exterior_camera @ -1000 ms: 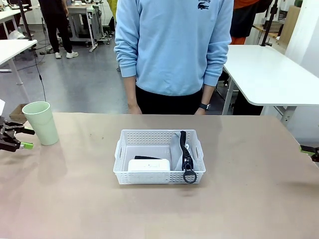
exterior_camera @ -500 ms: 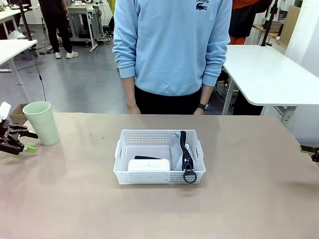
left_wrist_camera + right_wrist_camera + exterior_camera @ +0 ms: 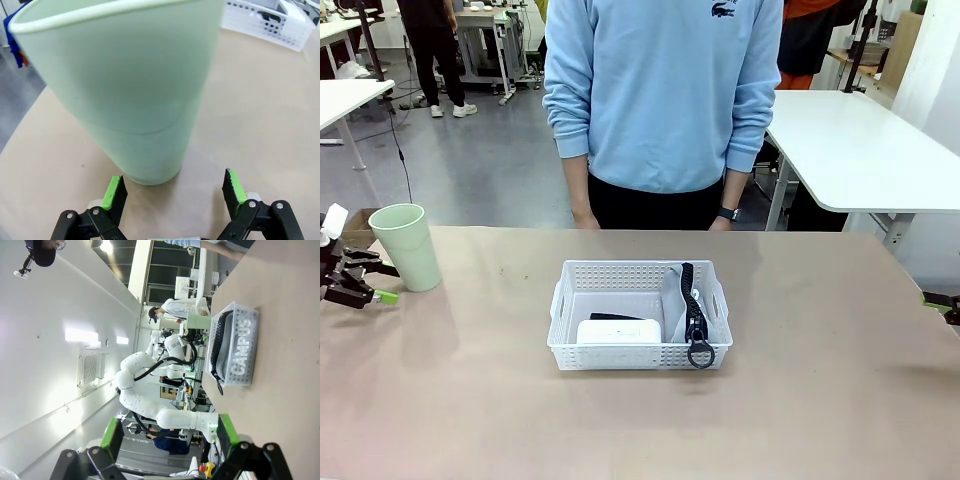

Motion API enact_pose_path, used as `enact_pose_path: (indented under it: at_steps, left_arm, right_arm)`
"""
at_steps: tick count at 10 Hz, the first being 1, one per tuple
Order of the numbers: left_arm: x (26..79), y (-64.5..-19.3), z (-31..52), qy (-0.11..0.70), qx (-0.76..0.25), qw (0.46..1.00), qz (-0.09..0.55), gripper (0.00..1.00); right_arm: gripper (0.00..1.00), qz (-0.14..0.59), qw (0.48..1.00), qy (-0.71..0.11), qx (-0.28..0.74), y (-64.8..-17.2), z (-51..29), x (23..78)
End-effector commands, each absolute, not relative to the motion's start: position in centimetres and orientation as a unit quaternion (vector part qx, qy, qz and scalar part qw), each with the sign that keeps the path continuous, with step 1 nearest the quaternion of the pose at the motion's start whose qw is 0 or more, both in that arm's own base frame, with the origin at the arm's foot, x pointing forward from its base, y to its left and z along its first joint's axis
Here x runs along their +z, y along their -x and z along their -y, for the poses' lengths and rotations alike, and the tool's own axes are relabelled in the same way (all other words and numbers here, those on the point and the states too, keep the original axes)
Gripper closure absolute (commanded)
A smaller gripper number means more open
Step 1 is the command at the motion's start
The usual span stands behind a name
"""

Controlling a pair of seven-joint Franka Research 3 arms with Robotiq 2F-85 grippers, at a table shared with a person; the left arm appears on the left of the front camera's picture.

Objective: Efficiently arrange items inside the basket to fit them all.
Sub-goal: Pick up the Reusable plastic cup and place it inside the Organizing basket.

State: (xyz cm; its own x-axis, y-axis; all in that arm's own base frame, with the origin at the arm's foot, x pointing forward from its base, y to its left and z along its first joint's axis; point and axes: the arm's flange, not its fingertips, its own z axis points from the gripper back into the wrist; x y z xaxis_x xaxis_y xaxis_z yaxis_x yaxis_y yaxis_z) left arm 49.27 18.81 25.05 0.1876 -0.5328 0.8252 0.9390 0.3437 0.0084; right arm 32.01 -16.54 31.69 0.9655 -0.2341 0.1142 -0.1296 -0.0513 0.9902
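The pale green cup (image 3: 405, 247) stands upright at the table's far left. My left gripper (image 3: 380, 283) is open beside it on its left. In the left wrist view the cup (image 3: 125, 90) rises just beyond the open gripper (image 3: 174, 190), with its base in line with the gap. The white lattice basket (image 3: 570, 300) sits mid-table. It holds the grey pouch (image 3: 676, 295) on edge at its right side, the white device (image 3: 618, 331) in front and a small black object (image 3: 610, 317) behind that. My right gripper (image 3: 938, 303) is at the right edge, open (image 3: 169, 437), facing the basket (image 3: 217, 347) and "CAMPUS" pouch (image 3: 239, 347).
A person in a light blue sweatshirt (image 3: 665, 90) stands at the table's far side, hands hanging down. A white table (image 3: 850, 150) stands behind on the right. Bare tabletop (image 3: 500, 330) lies between cup and basket.
My left gripper has crept right, closer to the cup. The cup seems to have shifted very slightly right. The right gripper and basket have not moved.
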Motion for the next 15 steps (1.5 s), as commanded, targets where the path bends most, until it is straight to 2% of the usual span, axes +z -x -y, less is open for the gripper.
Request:
enact_pose_path:
  at_steps: [1,5,10,15]
  left_arm:
    - [25.0,-50.3,-18.6,0.246,-0.471,0.741,0.411,0.00]
    - [24.6,-50.6,-17.5,0.272,-0.492,0.726,0.396,0.00]
    - [24.3,-51.1,-16.4,0.292,-0.485,0.715,0.411,0.00]
    - [25.4,-51.3,-16.0,0.315,-0.448,0.691,0.471,0.00]
  right_arm:
    - [0.00,0.127,0.674,-0.727,-0.036,-31.8,16.4,32.1]
    - [0.00,0.127,0.674,-0.727,-0.036,-31.8,16.4,32.1]
    - [0.00,0.127,0.674,-0.727,-0.036,-31.8,16.4,32.1]
    - [0.00,0.127,0.674,-0.727,-0.036,-31.8,16.4,32.1]
